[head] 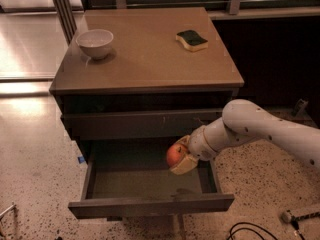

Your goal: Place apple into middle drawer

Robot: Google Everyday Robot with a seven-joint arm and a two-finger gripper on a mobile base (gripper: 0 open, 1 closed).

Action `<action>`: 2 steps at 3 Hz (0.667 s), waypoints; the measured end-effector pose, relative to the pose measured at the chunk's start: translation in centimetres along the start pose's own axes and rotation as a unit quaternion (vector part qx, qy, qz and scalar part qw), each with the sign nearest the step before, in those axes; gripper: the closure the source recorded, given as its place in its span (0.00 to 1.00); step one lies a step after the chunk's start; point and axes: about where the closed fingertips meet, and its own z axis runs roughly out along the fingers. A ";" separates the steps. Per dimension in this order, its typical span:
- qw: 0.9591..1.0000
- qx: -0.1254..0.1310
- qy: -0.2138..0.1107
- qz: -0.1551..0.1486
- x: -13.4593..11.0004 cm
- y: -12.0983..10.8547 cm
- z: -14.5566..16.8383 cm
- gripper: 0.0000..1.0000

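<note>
Over the right part of the open middle drawer (135,181), below the front edge of the table (150,59), the apple (174,155) is held clamped in the gripper (181,160). The drawer floor is judged to lie directly beneath, so a short lowering is called for. No writing can be read.

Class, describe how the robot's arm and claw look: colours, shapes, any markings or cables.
The arm is a smooth, rounded white tube with a few small dark dots on its shell and a pale-grey wrist. The claw, above the wide, shallow grey-brown open drawer, has flat cream-tan fingers. No cables or lettering show on the arm.
</note>
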 end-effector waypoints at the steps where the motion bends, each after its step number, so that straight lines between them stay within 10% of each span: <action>1: 1.000 0.002 -0.001 -0.002 0.2 -0.1 0.3 1.00; 2: 0.999 0.020 -0.015 -0.025 1.8 -1.1 3.1 1.00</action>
